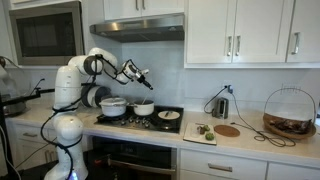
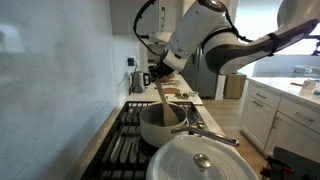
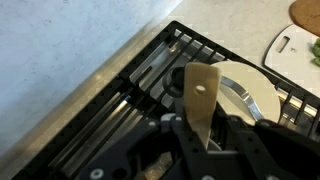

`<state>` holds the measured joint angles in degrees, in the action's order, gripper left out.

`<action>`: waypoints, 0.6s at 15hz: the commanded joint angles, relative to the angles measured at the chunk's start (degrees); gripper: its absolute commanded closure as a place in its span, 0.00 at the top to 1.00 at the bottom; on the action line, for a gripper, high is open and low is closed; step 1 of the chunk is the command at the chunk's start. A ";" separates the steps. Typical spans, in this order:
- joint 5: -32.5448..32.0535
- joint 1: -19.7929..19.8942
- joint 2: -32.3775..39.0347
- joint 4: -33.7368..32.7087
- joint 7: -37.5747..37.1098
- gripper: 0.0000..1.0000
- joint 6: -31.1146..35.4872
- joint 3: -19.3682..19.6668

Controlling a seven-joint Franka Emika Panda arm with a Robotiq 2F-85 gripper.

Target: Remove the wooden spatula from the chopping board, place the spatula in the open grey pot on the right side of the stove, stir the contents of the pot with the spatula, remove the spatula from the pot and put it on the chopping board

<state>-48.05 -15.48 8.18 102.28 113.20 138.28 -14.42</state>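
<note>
My gripper hangs above the stove, over the small grey pot. It is shut on the wooden spatula, which slants down from the gripper into the grey pot. In the wrist view the spatula's handle, pale and flat with a small hole, is clamped between the dark fingers of the gripper, and a pale round rim lies behind it. The white chopping board lies on the counter beside the stove, and its corner shows at the wrist view's top right.
A larger white pot with a lid stands beside the grey pot. A pale round plate lies on the right part of the stove. The range hood hangs overhead. A wire basket and a round wooden board are on the counter.
</note>
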 commanded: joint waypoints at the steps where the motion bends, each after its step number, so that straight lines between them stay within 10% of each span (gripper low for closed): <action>1: 3.13 -0.35 0.62 -1.69 -2.54 0.07 -1.40 -0.45; 9: 2.55 -1.20 2.67 -4.29 -16.00 0.07 -1.80 0.11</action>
<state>-44.82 -15.63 9.17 100.10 104.55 136.61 -14.41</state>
